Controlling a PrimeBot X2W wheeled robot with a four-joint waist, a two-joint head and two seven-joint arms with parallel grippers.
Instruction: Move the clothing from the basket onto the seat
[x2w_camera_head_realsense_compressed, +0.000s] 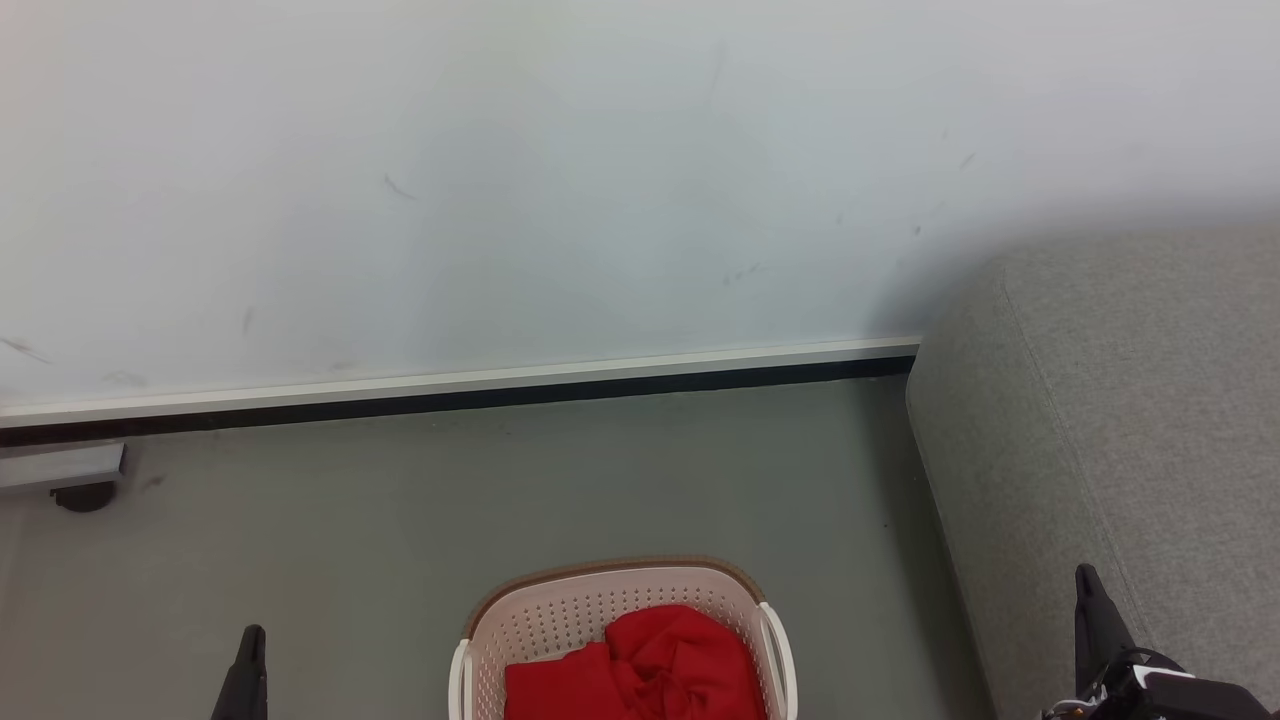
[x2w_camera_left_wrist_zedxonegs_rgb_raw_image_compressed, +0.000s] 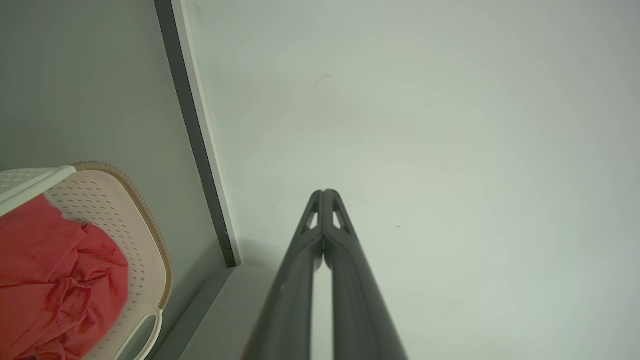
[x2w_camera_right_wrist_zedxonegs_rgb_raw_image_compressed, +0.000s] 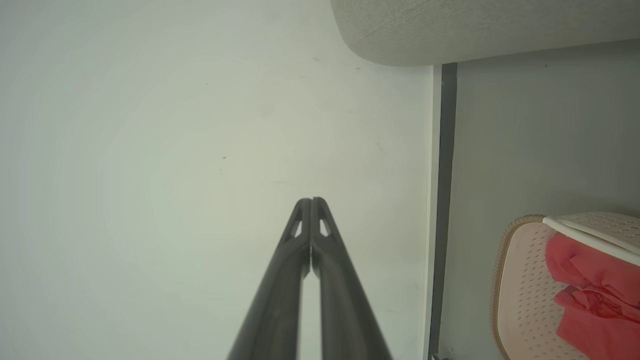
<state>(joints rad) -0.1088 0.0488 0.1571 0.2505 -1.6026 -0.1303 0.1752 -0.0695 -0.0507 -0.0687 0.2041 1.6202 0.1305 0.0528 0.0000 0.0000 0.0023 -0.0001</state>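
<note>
Red clothing (x2w_camera_head_realsense_compressed: 650, 665) lies crumpled inside the cream perforated basket (x2w_camera_head_realsense_compressed: 590, 605), which stands on the grey floor at the bottom middle of the head view. The grey seat (x2w_camera_head_realsense_compressed: 1130, 420) fills the right side. My left gripper (x2w_camera_head_realsense_compressed: 250, 640) rises at the lower left, left of the basket, and my right gripper (x2w_camera_head_realsense_compressed: 1088, 585) at the lower right, over the seat. The left wrist view has my left gripper (x2w_camera_left_wrist_zedxonegs_rgb_raw_image_compressed: 324, 192) shut and empty, pointing at the wall, with the basket (x2w_camera_left_wrist_zedxonegs_rgb_raw_image_compressed: 145, 235) and clothing (x2w_camera_left_wrist_zedxonegs_rgb_raw_image_compressed: 55, 275) beside it. My right gripper (x2w_camera_right_wrist_zedxonegs_rgb_raw_image_compressed: 311, 201) is likewise shut and empty.
A pale wall with a white and black baseboard (x2w_camera_head_realsense_compressed: 500, 390) runs behind the basket. A grey object on a dark caster (x2w_camera_head_realsense_compressed: 80, 495) stands at the far left by the wall. Bare grey floor (x2w_camera_head_realsense_compressed: 560, 480) lies between wall and basket.
</note>
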